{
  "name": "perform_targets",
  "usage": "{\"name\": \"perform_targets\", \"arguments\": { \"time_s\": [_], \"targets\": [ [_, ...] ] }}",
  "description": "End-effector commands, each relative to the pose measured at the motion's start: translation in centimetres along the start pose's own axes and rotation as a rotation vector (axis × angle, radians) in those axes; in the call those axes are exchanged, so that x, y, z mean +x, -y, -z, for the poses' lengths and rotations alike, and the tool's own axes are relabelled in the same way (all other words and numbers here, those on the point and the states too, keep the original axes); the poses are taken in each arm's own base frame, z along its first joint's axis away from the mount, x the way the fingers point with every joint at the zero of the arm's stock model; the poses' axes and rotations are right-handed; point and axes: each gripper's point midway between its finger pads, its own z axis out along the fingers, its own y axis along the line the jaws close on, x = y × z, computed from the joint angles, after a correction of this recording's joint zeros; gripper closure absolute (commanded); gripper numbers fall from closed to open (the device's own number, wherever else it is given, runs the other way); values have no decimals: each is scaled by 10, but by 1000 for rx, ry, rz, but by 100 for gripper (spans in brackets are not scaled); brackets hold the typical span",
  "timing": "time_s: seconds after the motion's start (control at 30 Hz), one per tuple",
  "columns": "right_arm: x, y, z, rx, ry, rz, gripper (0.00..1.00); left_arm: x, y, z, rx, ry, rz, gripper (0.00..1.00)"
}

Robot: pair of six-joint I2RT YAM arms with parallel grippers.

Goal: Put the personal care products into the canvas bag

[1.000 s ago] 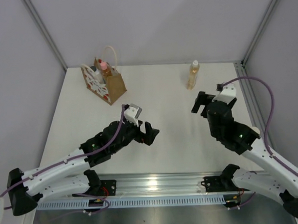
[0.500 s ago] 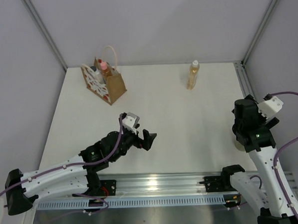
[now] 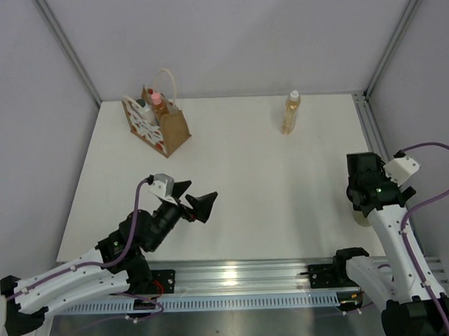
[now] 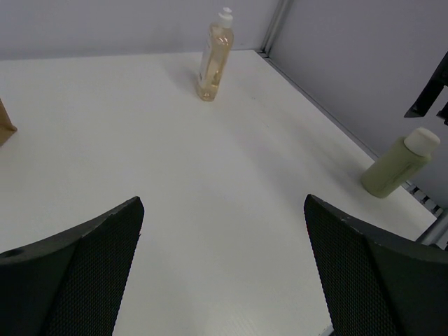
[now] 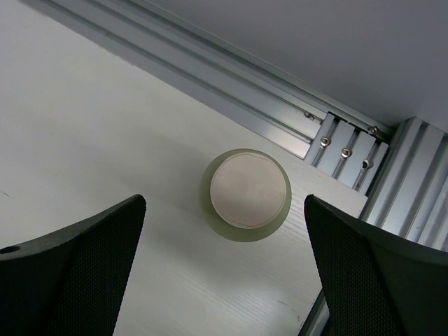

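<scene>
The canvas bag [image 3: 166,132] stands at the far left, with a peach bottle with a pink cap [image 3: 158,102] and a white bottle [image 3: 147,106] inside it. The tall amber bottle [image 3: 290,112] stands at the far right and also shows in the left wrist view [image 4: 213,54]. The cream bottle [image 5: 246,194] stands upright at the table's right edge and also shows in the left wrist view [image 4: 395,165]. My right gripper [image 5: 222,231] is open and points down at a slant above it, the cap between the jaws. In the top view my right gripper [image 3: 364,198] hides most of this bottle. My left gripper [image 3: 193,197] is open and empty over the near-middle of the table.
An aluminium rail [image 5: 231,77] runs along the table's right edge, close to the cream bottle. Grey walls enclose the table on three sides. A corner of the bag shows at the left edge of the left wrist view [image 4: 5,120].
My right arm has swung from the middle right out to the right edge, and now hangs over the cream bottle. My left arm has moved slightly up and to the left.
</scene>
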Motion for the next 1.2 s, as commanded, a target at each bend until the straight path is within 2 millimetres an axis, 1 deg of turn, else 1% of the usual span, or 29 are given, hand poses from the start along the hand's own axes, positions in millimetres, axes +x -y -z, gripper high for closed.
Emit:
{"name": "perform_targets", "arguments": {
  "time_s": [0.0,0.07,0.13,0.27,0.37,0.5,0.67,0.7,0.8,0.83,0.9,0.97,1.0,1.03,1.13,1.17],
  "targets": [
    [-3,13,-1,62,36,-69,1,-2,-3,-2,-15,25,-3,1],
    [-4,15,-2,71,45,-93,1,-1,-4,-4,-29,22,-6,1],
    [-1,20,-6,99,35,-108,1,3,-5,-7,-41,6,-21,1],
    [8,23,-16,139,18,-105,1,4,-4,-9,-43,-5,-29,1],
    [19,24,-25,153,-3,-115,1,5,-3,-10,-37,-7,-32,1],
    [27,10,-33,105,-25,-128,1,5,-5,-10,-44,-6,-33,1],
    [45,8,-47,132,-49,-97,1,5,-5,-10,-47,-5,-35,1],
    [45,3,-51,124,-42,-107,1,4,-4,-10,-43,-5,-34,1],
    [57,2,-60,126,-56,-53,0,5,-4,-10,-44,-6,-34,1],
    [56,-3,-63,111,-47,-59,1,2,-5,-10,-47,1,-31,1],
    [62,-7,-69,91,-49,-39,1,4,-7,-10,-56,0,-35,1],
    [69,-16,-71,37,-76,8,4,4,-8,-10,-61,2,-35,1],
    [69,-24,-74,1,-71,6,5,3,-8,-10,-60,5,-35,1],
    [71,-28,-74,-22,-75,17,9,3,-8,-9,-61,8,-35,1],
    [79,-46,-74,-141,-90,73,16,4,-10,-9,-72,11,-38,1],
    [79,-49,-74,-161,-87,84,17,2,-10,-9,-72,15,-36,1]
  ]
}}
